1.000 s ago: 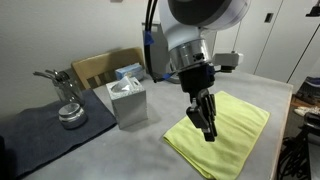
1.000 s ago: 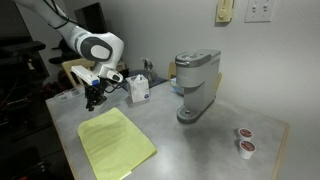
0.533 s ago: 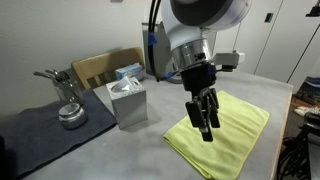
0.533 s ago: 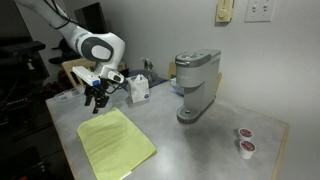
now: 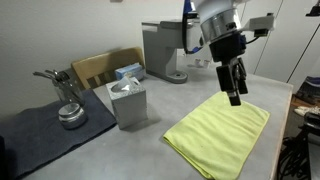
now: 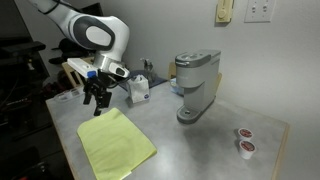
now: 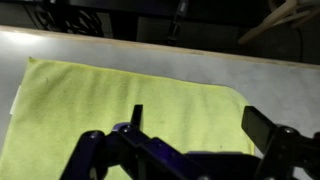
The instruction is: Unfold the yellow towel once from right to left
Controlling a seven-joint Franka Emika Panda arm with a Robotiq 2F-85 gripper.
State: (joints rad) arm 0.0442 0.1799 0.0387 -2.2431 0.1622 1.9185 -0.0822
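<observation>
1. Yellow towel point(image 5: 220, 135) lies flat on the grey table point(image 5: 130, 158), near the white tissue box point(image 5: 128, 100).
2. Gripper point(image 5: 236, 97) hangs over the towel's far edge, pointing down.
3. Wrist view: fingers point(image 7: 268, 130) spread apart, cloth showing below between them.

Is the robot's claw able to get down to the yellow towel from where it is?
Probably yes. The gripper hangs open in the air above the yellow towel, with nothing between them. The tissue box and the coffee maker stand off to the side, clear of the way down.
</observation>
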